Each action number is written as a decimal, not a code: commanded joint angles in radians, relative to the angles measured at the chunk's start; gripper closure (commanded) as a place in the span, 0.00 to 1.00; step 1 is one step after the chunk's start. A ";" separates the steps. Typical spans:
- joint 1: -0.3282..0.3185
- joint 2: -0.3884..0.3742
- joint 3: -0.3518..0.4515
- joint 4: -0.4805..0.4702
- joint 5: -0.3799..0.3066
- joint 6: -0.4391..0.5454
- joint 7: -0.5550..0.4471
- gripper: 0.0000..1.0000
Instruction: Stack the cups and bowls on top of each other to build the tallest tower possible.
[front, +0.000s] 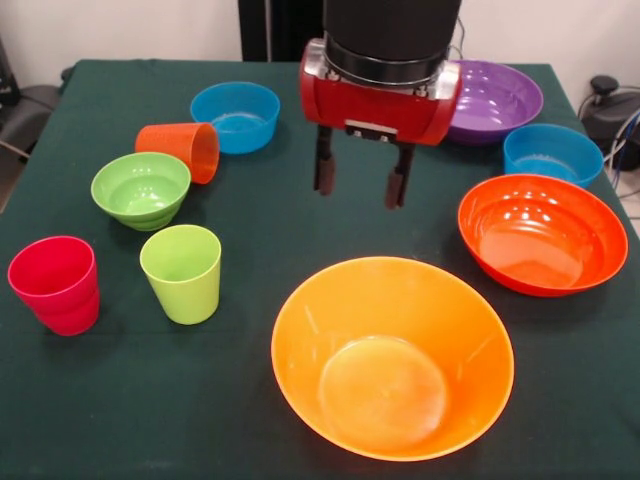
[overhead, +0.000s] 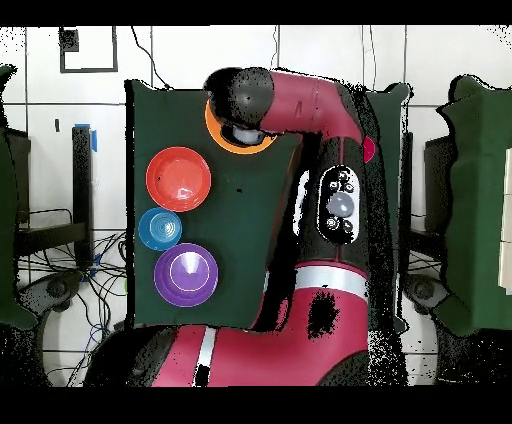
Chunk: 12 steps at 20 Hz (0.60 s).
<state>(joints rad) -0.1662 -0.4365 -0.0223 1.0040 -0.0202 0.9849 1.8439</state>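
No tower begun: nothing stacked, every piece apart on green table (front: 250, 230).

Gripper (front: 361, 180) hangs above table centre, fingers spread, holding nothing.

Big yellow-orange bowl (front: 392, 357) upright at near edge (likely base, judging by width). Red-orange bowl (front: 541, 233) right of it; purple bowl (front: 497, 99) and blue bowl (front: 552, 153) further back. Second blue bowl (front: 236, 116) back left.

Orange cup (front: 182, 150) tipped on side, beside small green bowl (front: 141, 189). Lime cup (front: 182, 272) and red cup (front: 56, 284) upright, near left.

All stacking left to do.
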 joint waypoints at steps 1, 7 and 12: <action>-0.006 0.024 0.145 0.176 0.018 -0.010 -0.061 0.00; -0.029 0.021 0.186 0.234 0.039 -0.051 -0.067 0.00; -0.036 0.024 0.215 0.275 0.058 -0.091 -0.046 0.00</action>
<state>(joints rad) -0.1852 -0.4363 0.0610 1.1441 0.0272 0.9739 1.8439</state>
